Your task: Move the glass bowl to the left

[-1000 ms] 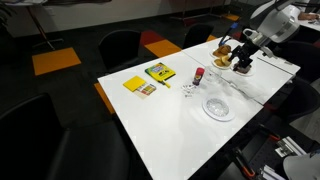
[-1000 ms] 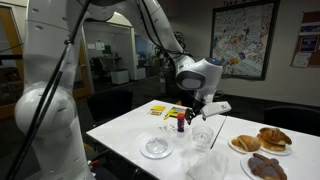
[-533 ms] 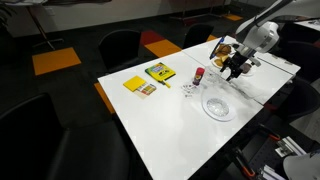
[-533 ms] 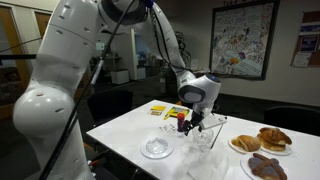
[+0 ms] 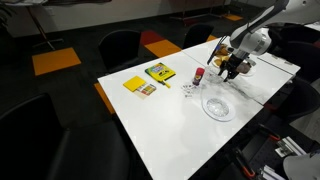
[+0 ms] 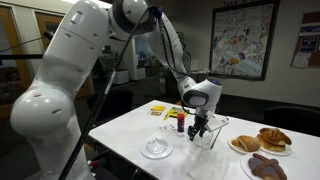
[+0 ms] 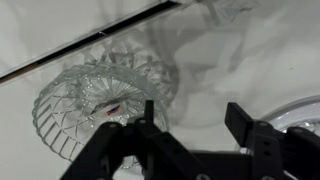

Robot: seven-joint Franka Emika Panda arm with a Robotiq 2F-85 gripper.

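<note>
White table (image 5: 150, 125), contents listed left to right in an exterior view: yellow pad (image 5: 138, 86); green-and-yellow box (image 5: 158, 72); little red bottle (image 5: 198, 75); wide flat clear dish (image 5: 218, 106); gripper (image 5: 229, 70), low over the table just beyond the dish. Wrist view: glass bowl (image 7: 90, 110), cut-patterned, upright on the table, left of centre. Fingers (image 7: 148, 115) spread apart, holding nothing. One crosses the bowl's rim, the other stands clear of it; contact cannot be told. Plates of croissants (image 6: 268, 140) at the table's right end in an exterior view.
</note>
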